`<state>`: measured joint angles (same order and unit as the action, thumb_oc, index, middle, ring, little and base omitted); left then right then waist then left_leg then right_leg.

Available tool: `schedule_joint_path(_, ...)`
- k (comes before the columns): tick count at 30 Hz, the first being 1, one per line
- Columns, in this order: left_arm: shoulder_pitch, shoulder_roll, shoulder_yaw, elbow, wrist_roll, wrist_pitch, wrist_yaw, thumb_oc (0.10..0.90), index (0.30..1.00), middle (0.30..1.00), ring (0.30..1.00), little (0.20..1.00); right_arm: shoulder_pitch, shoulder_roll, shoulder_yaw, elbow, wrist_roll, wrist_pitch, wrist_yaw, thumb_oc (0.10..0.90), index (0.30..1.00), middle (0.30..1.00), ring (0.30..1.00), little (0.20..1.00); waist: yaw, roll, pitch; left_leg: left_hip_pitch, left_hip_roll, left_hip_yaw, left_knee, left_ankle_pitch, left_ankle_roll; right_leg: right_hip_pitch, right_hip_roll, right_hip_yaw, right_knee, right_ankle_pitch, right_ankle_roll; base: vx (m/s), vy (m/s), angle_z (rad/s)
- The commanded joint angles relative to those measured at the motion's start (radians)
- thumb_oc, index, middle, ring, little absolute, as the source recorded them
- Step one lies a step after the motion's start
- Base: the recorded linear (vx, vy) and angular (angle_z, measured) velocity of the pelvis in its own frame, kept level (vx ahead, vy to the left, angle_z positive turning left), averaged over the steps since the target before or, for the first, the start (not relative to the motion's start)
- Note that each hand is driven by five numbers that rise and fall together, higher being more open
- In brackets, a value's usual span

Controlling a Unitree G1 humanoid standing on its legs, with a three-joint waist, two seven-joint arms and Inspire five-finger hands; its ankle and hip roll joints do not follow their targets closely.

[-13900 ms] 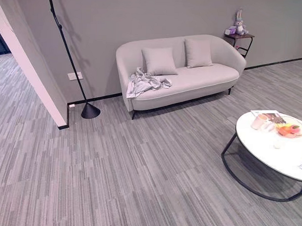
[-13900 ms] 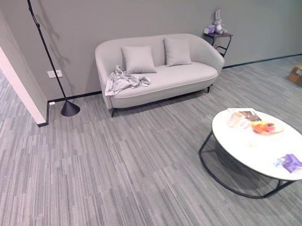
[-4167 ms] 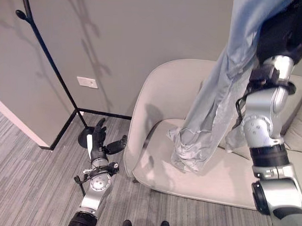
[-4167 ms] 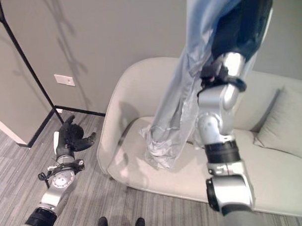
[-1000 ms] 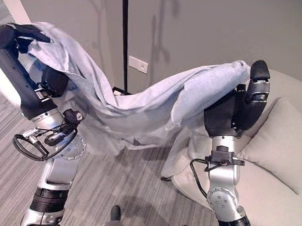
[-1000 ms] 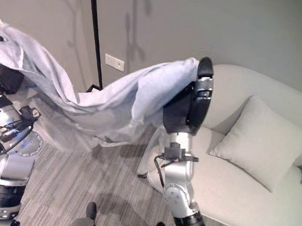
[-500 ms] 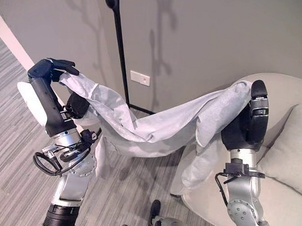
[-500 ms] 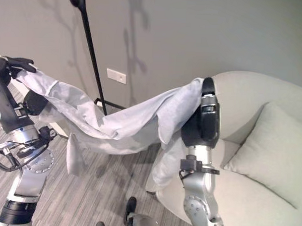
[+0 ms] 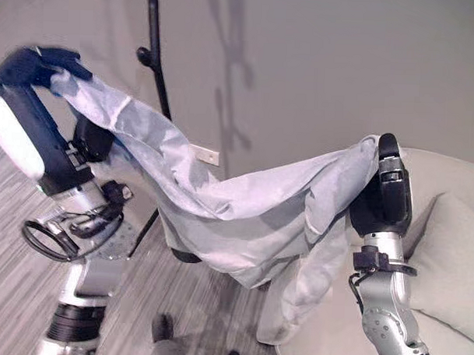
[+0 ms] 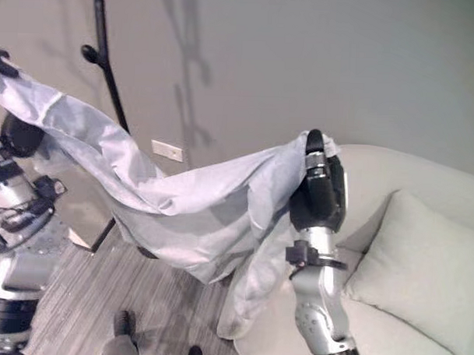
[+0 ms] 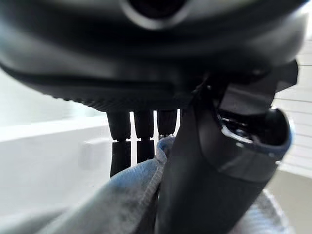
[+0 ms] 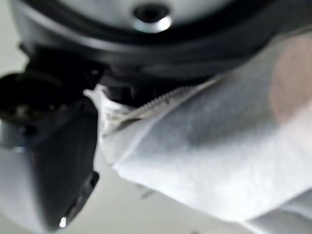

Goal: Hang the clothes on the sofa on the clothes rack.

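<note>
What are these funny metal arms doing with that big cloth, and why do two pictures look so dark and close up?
Those are the arms of a walking robot. Two pictures come from cameras in its head, looking down. The left hand and the right hand each grip one end of a light grey garment, which hangs stretched between them in the air. Behind it stands a black clothes rack, a tall pole with a knob for hanging things. On the right is a pale sofa with a cushion. The two dark pictures come from tiny cameras on the wrists, so close that you see mostly the hand itself and a bit of cloth pinched in it.
</note>
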<state>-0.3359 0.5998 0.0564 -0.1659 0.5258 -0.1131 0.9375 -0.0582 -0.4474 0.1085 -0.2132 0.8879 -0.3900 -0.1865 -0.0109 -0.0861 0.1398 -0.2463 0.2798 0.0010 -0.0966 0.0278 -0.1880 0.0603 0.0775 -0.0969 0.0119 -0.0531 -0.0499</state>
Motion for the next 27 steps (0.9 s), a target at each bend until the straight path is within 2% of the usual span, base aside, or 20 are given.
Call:
schedule_joint_path(1,-0.112,0.073,0.063,-0.069,0.092,0.008,0.106,0.4,0.3,0.3,0.3,0.3,-0.102,-0.073,-0.125,-0.088,-0.143,-0.099,-0.018,0.4,0.3,0.3,0.3,0.3,0.023,0.022,-0.113,0.062,-0.01,0.067,0.031,0.126,0.007,0.103,-0.19,0.005,0.011,-0.092,0.151,0.34,0.31,-0.22)
schedule_joint_path(2,-0.109,0.092,0.079,-0.059,0.12,0.023,0.11,0.4,0.3,0.3,0.3,0.3,-0.109,-0.075,-0.152,-0.085,-0.193,-0.103,-0.043,0.4,0.3,0.3,0.3,0.3,0.024,0.032,-0.126,0.074,-0.01,0.081,0.027,0.128,0.008,0.12,-0.199,0.011,0.005,-0.097,0.161,0.49,0.465,-0.25)
schedule_joint_path(3,-0.117,0.133,0.115,-0.038,0.154,0.044,0.128,0.4,0.3,0.3,0.3,0.3,-0.117,-0.072,-0.22,-0.085,-0.331,-0.106,-0.125,0.4,0.3,0.3,0.3,0.3,0.024,0.05,-0.159,0.09,-0.031,0.09,0.046,0.115,0.012,0.147,-0.233,0.01,-0.007,-0.089,0.181,0.49,0.483,-0.13)
schedule_joint_path(4,-0.126,0.158,0.118,-0.017,0.173,0.059,0.131,0.4,0.3,0.3,0.3,0.3,-0.128,-0.066,-0.243,-0.086,-0.412,-0.097,-0.182,0.4,0.3,0.3,0.3,0.3,0.024,0.049,-0.169,0.094,-0.05,0.095,0.064,0.103,0.018,0.152,-0.256,0.009,-0.011,-0.073,0.194,0.37,0.376,-0.23)
schedule_joint_path(5,-0.131,0.16,0.115,-0.013,0.174,0.06,0.133,0.4,0.3,0.3,0.3,0.3,-0.13,-0.062,-0.24,-0.09,-0.427,-0.093,-0.195,0.4,0.3,0.3,0.3,0.3,0.025,0.044,-0.168,0.092,-0.055,0.097,0.068,0.099,0.021,0.153,-0.261,0.009,-0.014,-0.071,0.197,0.19,0.223,-0.13)
schedule_joint_path(7,-0.152,0.214,0.133,-0.006,0.204,0.073,0.151,0.4,0.3,0.3,0.3,0.3,-0.17,-0.088,-0.269,-0.084,-0.635,-0.044,-0.31,0.4,0.3,0.3,0.3,0.3,0.026,0.034,-0.185,0.105,-0.097,0.115,0.072,0.083,0.044,0.138,-0.303,0.016,0.002,-0.011,0.224,0.17,0.235,-0.06)
schedule_joint_path(8,-0.154,0.216,0.134,-0.003,0.203,0.074,0.152,0.4,0.3,0.3,0.3,0.3,-0.174,-0.085,-0.265,-0.087,-0.646,-0.039,-0.32,0.4,0.3,0.3,0.3,0.3,0.027,0.03,-0.188,0.107,-0.101,0.118,0.068,0.079,0.045,0.136,-0.308,0.019,0.0,-0.012,0.227,0.21,0.32,0.05)
schedule_joint_path(9,-0.172,0.261,0.145,0.004,0.228,0.1,0.167,0.4,0.3,0.3,0.3,0.3,-0.21,-0.101,-0.29,-0.1,-0.764,-0.011,-0.364,0.4,0.3,0.3,0.3,0.3,0.024,0.026,-0.204,0.132,-0.137,0.131,0.052,0.059,0.077,0.112,-0.336,0.032,0.033,0.026,0.24,0.21,0.314,0.1)
schedule_joint_path(10,-0.19,0.278,0.134,0.013,0.242,0.115,0.167,0.4,0.3,0.3,0.3,0.3,-0.237,-0.123,-0.294,-0.086,-0.815,0.008,-0.395,0.4,0.3,0.3,0.3,0.3,0.022,0.021,-0.212,0.151,-0.161,0.139,0.038,0.049,0.095,0.099,-0.352,0.039,0.059,0.048,0.248,0.3,0.508,0.1)
schedule_joint_path(11,-0.227,0.299,0.112,0.054,0.244,0.135,0.17,0.4,0.3,0.3,0.3,0.3,-0.297,-0.16,-0.294,-0.052,-0.862,0.037,-0.437,0.4,0.3,0.3,0.3,0.3,0.016,0.016,-0.227,0.186,-0.199,0.149,0.016,0.032,0.124,0.082,-0.371,0.045,0.106,0.099,0.255,0.17,0.328,0.12)
schedule_joint_path(12,-0.235,0.3,0.11,0.061,0.243,0.136,0.172,0.4,0.3,0.3,0.3,0.3,-0.307,-0.163,-0.29,-0.045,-0.865,0.038,-0.442,0.4,0.3,0.3,0.3,0.3,0.018,0.015,-0.224,0.186,-0.203,0.153,0.016,0.03,0.129,0.078,-0.376,0.05,0.11,0.1,0.258,0.16,0.308,0.13)
schedule_joint_path(14,-0.259,0.317,0.084,0.113,0.234,0.161,0.149,0.4,0.3,0.3,0.3,0.3,-0.363,-0.221,-0.269,0.01,-0.907,0.074,-0.463,0.4,0.3,0.3,0.3,0.3,0.012,0.017,-0.232,0.212,-0.235,0.162,0.009,-0.001,0.155,0.06,-0.392,0.046,0.165,0.142,0.257,0.13,0.249,0.1)
schedule_joint_path(16,-0.282,0.306,0.052,0.175,0.206,0.165,0.127,0.4,0.3,0.3,0.3,0.3,-0.448,-0.288,-0.236,0.094,-0.963,0.128,-0.499,0.4,0.3,0.3,0.3,0.3,0.009,0.021,-0.216,0.245,-0.265,0.175,0.009,-0.022,0.183,0.011,-0.419,0.02,0.27,0.228,0.244,0.13,0.33,0.02)
schedule_joint_path(18,-0.293,0.304,0.034,0.203,0.201,0.165,0.118,0.4,0.3,0.3,0.3,0.3,-0.487,-0.311,-0.212,0.142,-0.971,0.135,-0.512,0.4,0.3,0.3,0.3,0.3,0.014,0.028,-0.214,0.253,-0.268,0.184,0.009,-0.034,0.185,0.003,-0.426,-0.001,0.285,0.221,0.246,0.07,0.188,-0.07)
schedule_joint_path(19,-0.309,0.295,0.006,0.278,0.169,0.17,0.085,0.4,0.3,0.3,0.3,0.3,-0.544,-0.326,-0.173,0.2,-0.977,0.158,-0.522,0.4,0.3,0.3,0.3,0.3,0.016,0.029,-0.212,0.277,-0.271,0.204,0.009,-0.054,0.186,-0.015,-0.443,-0.051,0.279,0.215,0.245,0.06,0.087,-0.18)
schedule_joint_path(20,-0.317,0.296,0.003,0.287,0.165,0.168,0.087,0.4,0.3,0.3,0.3,0.3,-0.552,-0.329,-0.167,0.207,-0.976,0.157,-0.523,0.4,0.3,0.3,0.3,0.3,0.015,0.031,-0.21,0.278,-0.271,0.204,0.009,-0.056,0.186,-0.012,-0.443,-0.053,0.276,0.215,0.245,0.08,0.083,-0.19)
schedule_joint_path(23,-0.369,0.268,-0.075,0.399,0.113,0.144,0.023,0.4,0.3,0.3,0.3,0.3,-0.639,-0.368,-0.112,0.308,-0.958,0.185,-0.518,0.4,0.3,0.3,0.3,0.3,0.002,0.034,-0.203,0.3,-0.256,0.205,0.009,-0.085,0.172,-0.044,-0.417,-0.095,0.139,0.157,0.249,0.08,-0.052,-0.04)
schedule_joint_path(24,-0.384,0.259,-0.099,0.438,0.089,0.139,0.011,0.4,0.3,0.3,0.3,0.3,-0.661,-0.368,-0.091,0.334,-0.946,0.19,-0.519,0.4,0.3,0.3,0.3,0.3,-0.002,0.033,-0.196,0.302,-0.253,0.203,0.009,-0.081,0.168,-0.064,-0.413,-0.098,0.097,0.162,0.252,0.12,-0.138,-0.28)
schedule_joint_path(25,-0.443,0.247,-0.184,0.551,0.051,0.119,0.0,0.4,0.3,0.3,0.3,0.3,-0.717,-0.38,-0.022,0.429,-0.953,0.209,-0.529,0.4,0.3,0.3,0.3,0.3,-0.023,0.036,-0.169,0.326,-0.237,0.203,0.009,-0.092,0.155,-0.096,-0.398,-0.08,0.014,0.187,0.267,0.06,-0.114,-0.36)
schedule_joint_path(27,-0.467,0.253,-0.212,0.604,0.039,0.116,0.001,0.4,0.3,0.3,0.3,0.3,-0.738,-0.393,-0.014,0.444,-0.938,0.21,-0.525,0.4,0.3,0.3,0.3,0.3,-0.031,0.031,-0.16,0.335,-0.233,0.204,0.009,-0.093,0.15,-0.084,-0.389,-0.057,-0.027,0.184,0.275,0.06,-0.075,-0.18)
